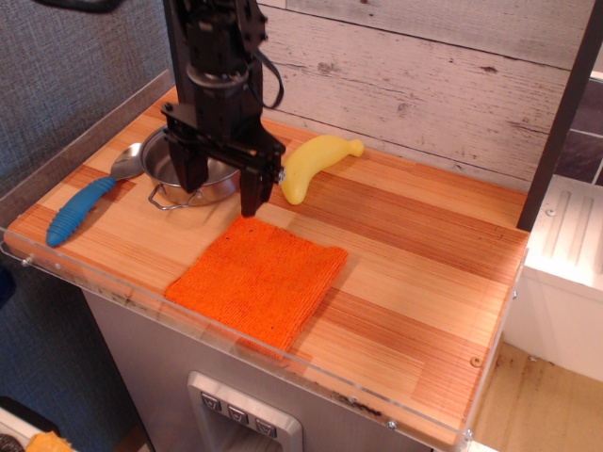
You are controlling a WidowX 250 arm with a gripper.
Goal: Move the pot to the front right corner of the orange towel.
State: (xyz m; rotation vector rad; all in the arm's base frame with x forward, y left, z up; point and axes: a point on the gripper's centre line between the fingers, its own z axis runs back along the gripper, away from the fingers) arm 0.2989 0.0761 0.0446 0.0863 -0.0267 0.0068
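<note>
Claw [220, 185]: spread wide, empty, fingers straddling the pot's near-right rim; contact hard to judge.
Pot [172, 169]: on the counter [424, 273], behind the orange towel's back-left corner, off the cloth.
Orange towel [257, 280]: flat, near front edge.
Spoon [88, 200]: left of pot.

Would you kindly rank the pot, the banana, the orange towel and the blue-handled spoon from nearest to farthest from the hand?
1. The pot, directly beneath the open hand.
2. The banana, just to the hand's right in the image; the orange towel, in front of it. Too close to call.
3. The spoon, far left in the image.
</note>
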